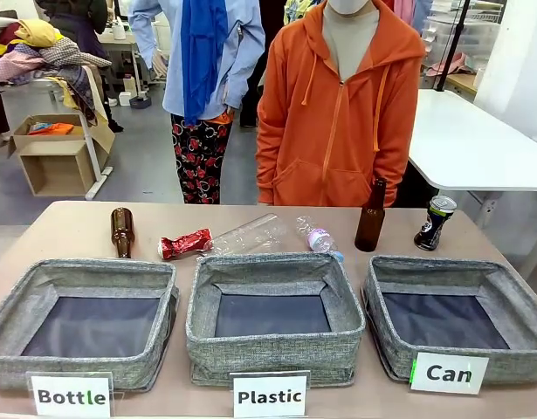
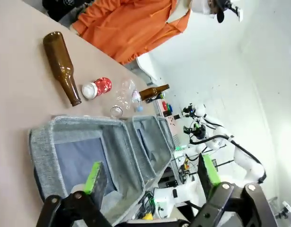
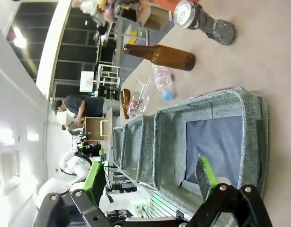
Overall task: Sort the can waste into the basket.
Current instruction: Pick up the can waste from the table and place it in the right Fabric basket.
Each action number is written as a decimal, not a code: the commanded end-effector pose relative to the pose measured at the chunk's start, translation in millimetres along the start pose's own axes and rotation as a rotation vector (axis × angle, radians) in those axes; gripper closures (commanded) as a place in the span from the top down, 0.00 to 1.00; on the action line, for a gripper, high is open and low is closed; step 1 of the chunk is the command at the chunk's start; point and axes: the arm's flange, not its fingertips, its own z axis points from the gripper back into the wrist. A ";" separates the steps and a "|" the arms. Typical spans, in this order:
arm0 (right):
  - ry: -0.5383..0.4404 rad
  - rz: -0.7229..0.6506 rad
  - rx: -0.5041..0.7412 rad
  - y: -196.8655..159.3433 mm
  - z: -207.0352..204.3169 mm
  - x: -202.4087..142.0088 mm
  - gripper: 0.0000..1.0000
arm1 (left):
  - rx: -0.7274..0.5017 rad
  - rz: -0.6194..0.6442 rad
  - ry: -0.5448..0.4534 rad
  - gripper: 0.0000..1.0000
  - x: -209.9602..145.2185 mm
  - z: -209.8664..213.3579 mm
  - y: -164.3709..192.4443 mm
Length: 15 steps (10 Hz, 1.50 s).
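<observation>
Black can (image 1: 436,223) stands upright just beyond the Can basket (image 1: 512,286), on its far side, dead ahead of the right claw (image 3: 150,178) (wide open, empty), so that arm's closer.

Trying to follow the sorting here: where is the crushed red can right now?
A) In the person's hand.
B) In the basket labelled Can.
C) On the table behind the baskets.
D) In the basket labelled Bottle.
C: the crushed red can lies on the table, between a lying brown bottle and a clear plastic bottle.
</observation>
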 end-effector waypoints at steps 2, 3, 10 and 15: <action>0.045 0.056 0.011 19.3 -8.7 -0.8 1.00 | 0.027 -0.033 0.075 1.00 0.6 -2.8 -13.1; 0.045 0.056 0.011 19.3 -8.7 -0.8 1.00 | 0.027 -0.033 0.075 1.00 0.6 -2.8 -13.1; 0.048 0.341 -0.158 16.8 -38.5 24.2 1.00 | 0.027 -0.033 0.075 1.00 0.6 -2.8 -13.1; -0.064 1.155 -0.452 21.7 -106.1 36.5 1.00 | 0.027 -0.033 0.075 1.00 0.6 -2.8 -13.1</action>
